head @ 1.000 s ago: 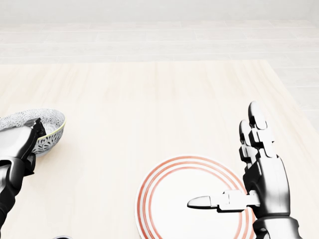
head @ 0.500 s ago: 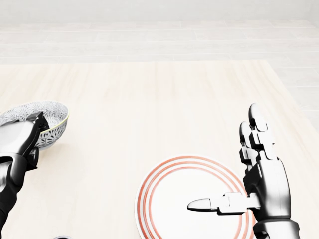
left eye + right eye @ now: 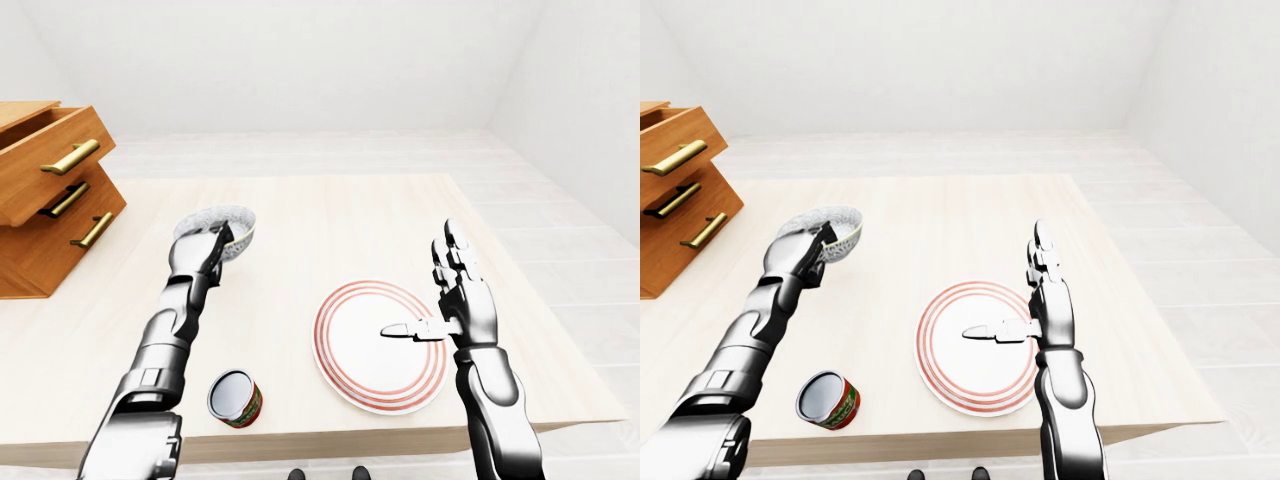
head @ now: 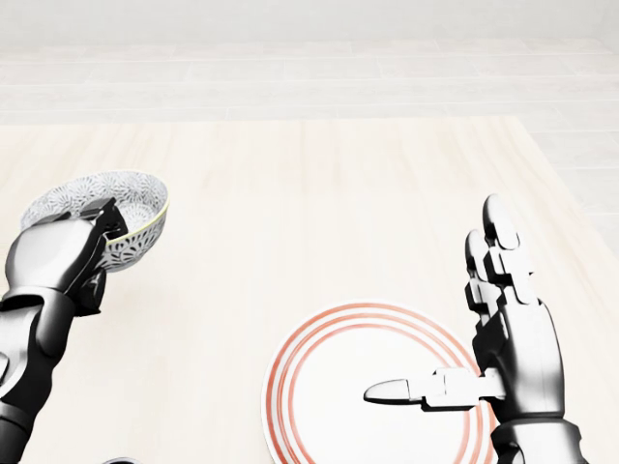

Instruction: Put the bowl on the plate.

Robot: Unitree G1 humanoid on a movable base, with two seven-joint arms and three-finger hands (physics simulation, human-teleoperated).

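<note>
Left-eye view: Carry the bowl [image 3: 218, 228] from the upper-left part of the table [image 3: 330, 215] toward the plate [image 3: 381, 345] at lower centre. Keep the rim level, bring the bowl over the plate's white middle, lower it until the base rests flat, and only then release. The left hand [image 3: 200, 255] is clamped on the bowl's near wall. An open can [image 3: 236, 398] lies at the table's lower edge, below the travel line; pass well clear of it.

Head view: The bowl sits at middle left, tilted slightly, with the left hand's fingers [image 4: 102, 220] closed over its rim. The right hand [image 4: 503, 333] stands at lower right with fingers held close together, its thumb reaching over the plate's rim. It holds nothing. Move it aside if it crowds the landing zone.

Right-eye view: A wooden drawer unit [image 3: 675, 195] occupies the far left, away from the path.
</note>
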